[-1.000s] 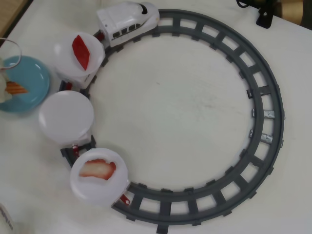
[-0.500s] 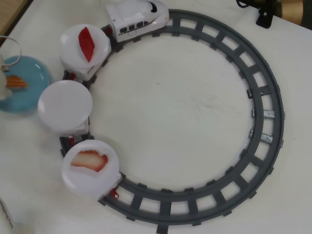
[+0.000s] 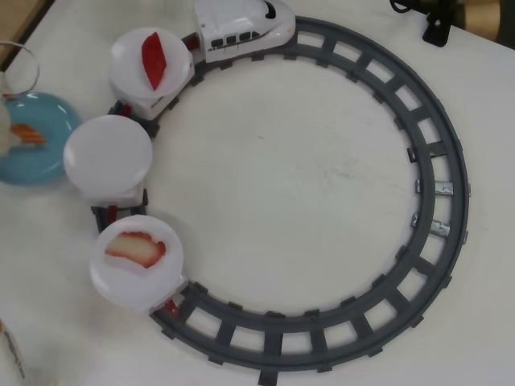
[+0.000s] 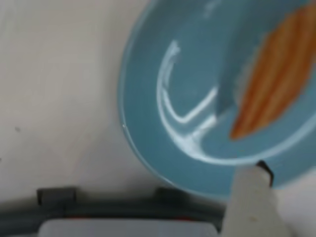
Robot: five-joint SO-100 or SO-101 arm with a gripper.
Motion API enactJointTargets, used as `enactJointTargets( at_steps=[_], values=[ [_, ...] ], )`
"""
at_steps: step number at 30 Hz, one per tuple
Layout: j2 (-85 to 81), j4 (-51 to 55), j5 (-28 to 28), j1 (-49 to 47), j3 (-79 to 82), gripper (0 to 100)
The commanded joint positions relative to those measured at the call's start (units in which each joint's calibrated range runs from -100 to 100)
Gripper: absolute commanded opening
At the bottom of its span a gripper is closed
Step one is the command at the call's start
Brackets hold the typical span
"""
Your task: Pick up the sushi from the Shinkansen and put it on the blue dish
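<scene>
The orange striped sushi (image 4: 276,74) lies on the blue dish (image 4: 148,74) at the counter's (image 3: 306,185) left edge, apart from the white train (image 3: 241,28); the hand's grip cannot be told

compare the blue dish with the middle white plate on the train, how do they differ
The blue dish is glossy light blue; the middle white plate is plain white. The blue dish rests on the table beside the grey track, while the middle white plate rides on the track behind the Shinkansen. The blue dish holds the orange striped sushi; the middle white plate holds nothing. Both are round and look about equally wide.
</scene>
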Motion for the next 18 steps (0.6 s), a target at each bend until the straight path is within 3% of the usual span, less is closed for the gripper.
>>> enactJointTargets(
  at_steps=[1, 6, 18],
  values=[
    [-3.22, 1.93, -0.08, 1.63, -5.73, 23],
    [-11.43, 1.93, -0.14, 2.78, 1.58, 23],
    [-41.22, 1.84, 0.13, 2.78, 37.29, 23]
  ],
)
